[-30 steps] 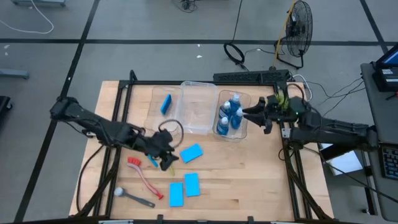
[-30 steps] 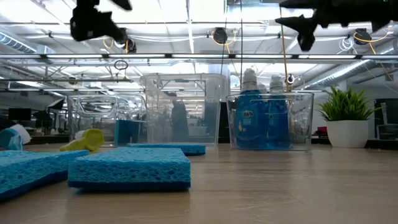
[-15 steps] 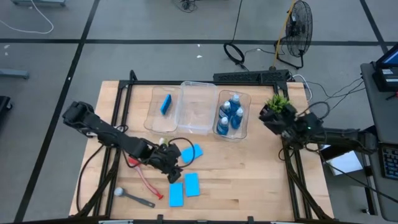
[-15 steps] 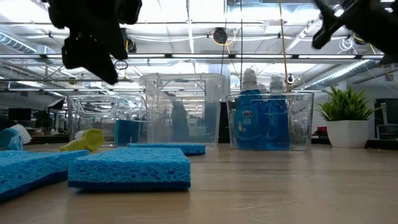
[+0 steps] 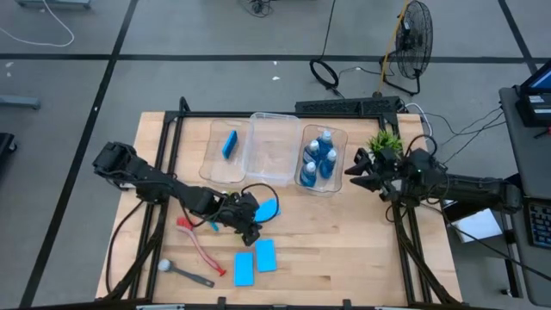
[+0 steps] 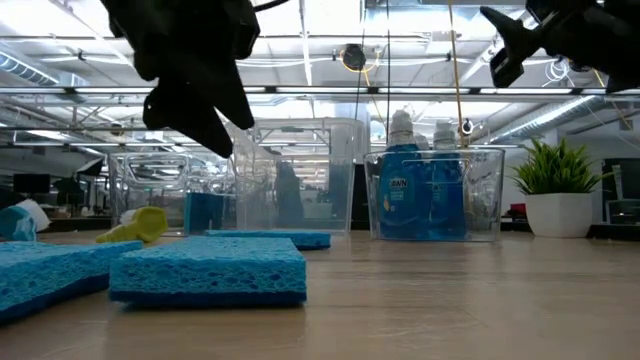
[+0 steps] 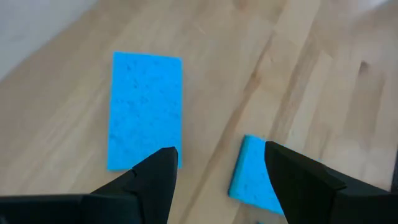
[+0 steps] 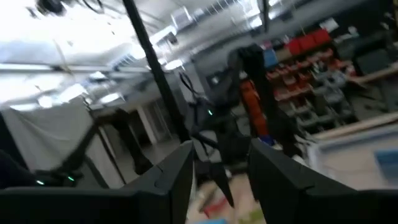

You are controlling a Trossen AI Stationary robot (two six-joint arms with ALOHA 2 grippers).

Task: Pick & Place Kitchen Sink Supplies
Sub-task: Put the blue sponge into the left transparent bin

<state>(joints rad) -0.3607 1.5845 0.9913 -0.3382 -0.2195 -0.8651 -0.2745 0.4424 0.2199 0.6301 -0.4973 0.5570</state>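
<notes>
Near the front tabletop (image 5: 344, 258) edge lie two sponges (image 5: 255, 261). The left end effector (image 5: 252, 231) hovers just beyond them, fingers apart, empty, partly hiding a third sponge (image 5: 270, 207). Beyond, right of the bottle bin (image 5: 336, 164), the right end effector (image 5: 355, 164) hangs part-open, empty.

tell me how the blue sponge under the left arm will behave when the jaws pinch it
The sponge looks porous and thick-edged, so it will probably squash and be light. It lies flat on the wooden table, so it should not roll or tip. Its pitted surface likely grips well. The left gripper, jaws open, hovers above it.
</notes>
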